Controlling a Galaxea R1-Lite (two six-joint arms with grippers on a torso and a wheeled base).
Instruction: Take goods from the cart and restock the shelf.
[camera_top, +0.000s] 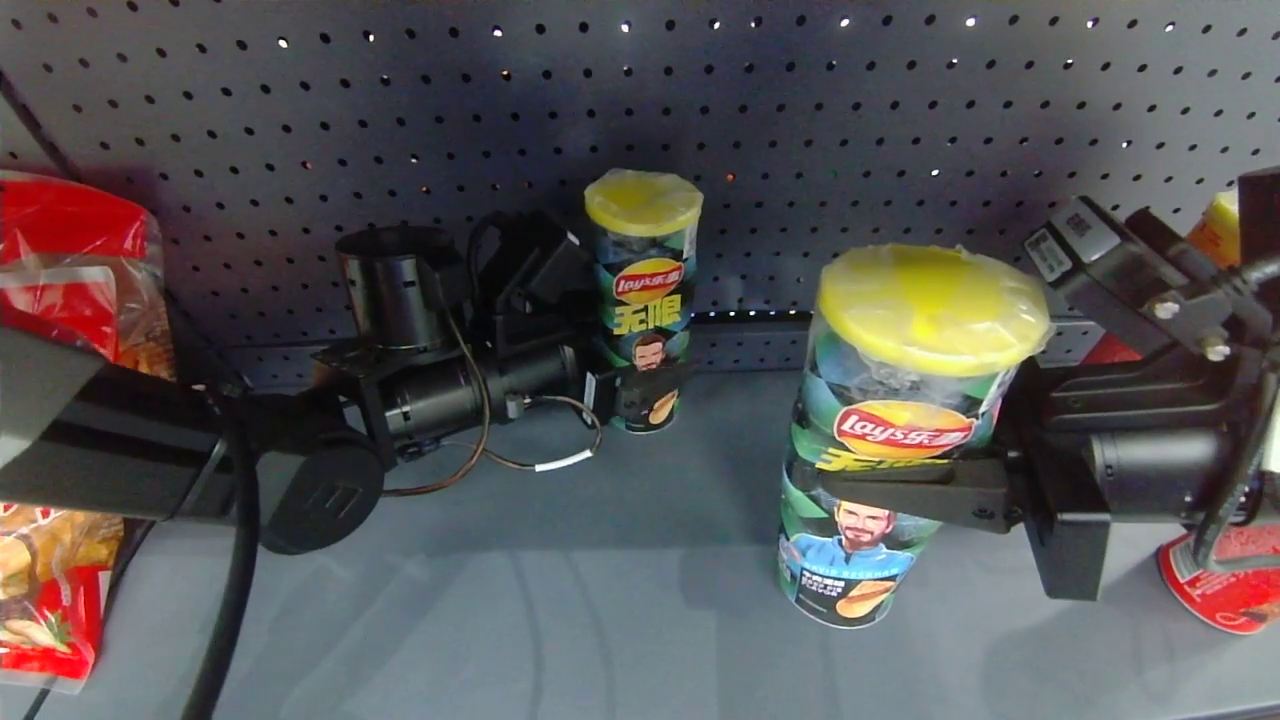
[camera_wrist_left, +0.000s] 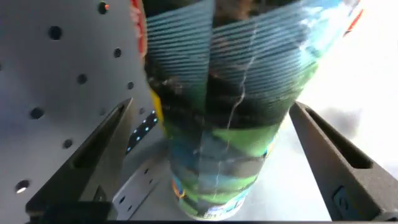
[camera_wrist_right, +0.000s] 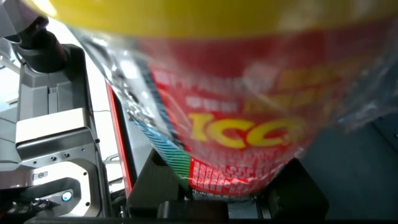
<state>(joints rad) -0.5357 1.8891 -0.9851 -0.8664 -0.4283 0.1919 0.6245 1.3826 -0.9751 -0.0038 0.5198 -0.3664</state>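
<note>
left end effector (camera_top: 632, 398) sits spread around the foot of the far can (camera_top: 645, 290), which stands upright on the shelf (camera_top: 600, 620) close to the pegboard (camera_top: 400, 100). its fingers (camera_wrist_left: 93, 158) leave a gap on either side and hold nothing. right end effector (camera_top: 890, 475) is clamped on the near can (camera_top: 905, 400), which is tilted nearer the shelf's front.

likely risks: a skewed left withdrawal could clip and topple the far can, and releasing the tilted near can could tip it toward the red can (camera_top: 1225, 590).

left wrist view shows the finger gaps the head view hides; the head view shows the tilt.
</note>
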